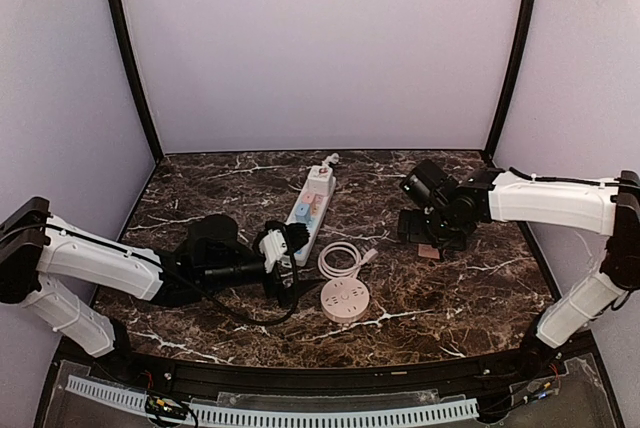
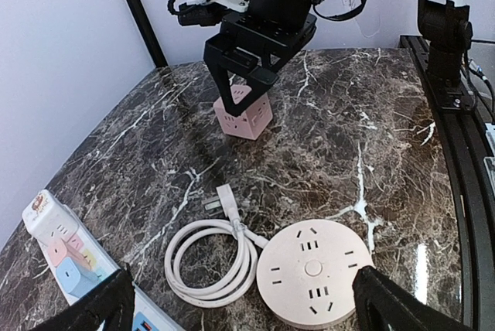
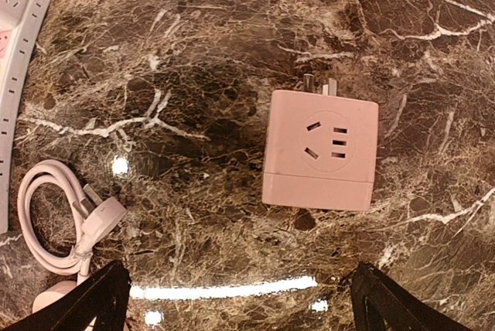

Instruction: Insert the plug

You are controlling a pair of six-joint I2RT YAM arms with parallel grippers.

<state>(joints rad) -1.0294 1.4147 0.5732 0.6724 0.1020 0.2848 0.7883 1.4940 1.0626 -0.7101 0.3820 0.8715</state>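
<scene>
- Dark marble desk (image 1: 480, 298) veined in white, boxed in by pale lilac walls (image 1: 320, 48).
- Right hand (image 3: 240, 267) spread wide and gripping nothing, poised just over the pink cube adapter (image 3: 321, 149).
- Adapter lying flat on the desk, ahead of that hand's fingertips and nearer one finger than the other, socket face up, metal prongs (image 3: 319, 83) pointing away from the hand; clear of both fingers in the right wrist view.
- Seen from the left wrist, the right hand's black fingers (image 2: 222, 76) straddling the top of the cube; cannot tell from there whether touching.
- Left hand (image 2: 244, 277) likewise wide and empty, low over the desk.
- Round pink socket (image 2: 313, 269) just ahead of the left hand, close to one finger; coiled white cable (image 2: 209, 261) touching its side, between the two fingers.
- White plug (image 2: 226, 196) at the cable's end, flat on the desk just beyond the coil, between the left hand and the cube, in no socket.
- White power strip (image 2: 66, 257) with pastel sockets running past the left hand's other finger; contact there impossible to judge.
</scene>
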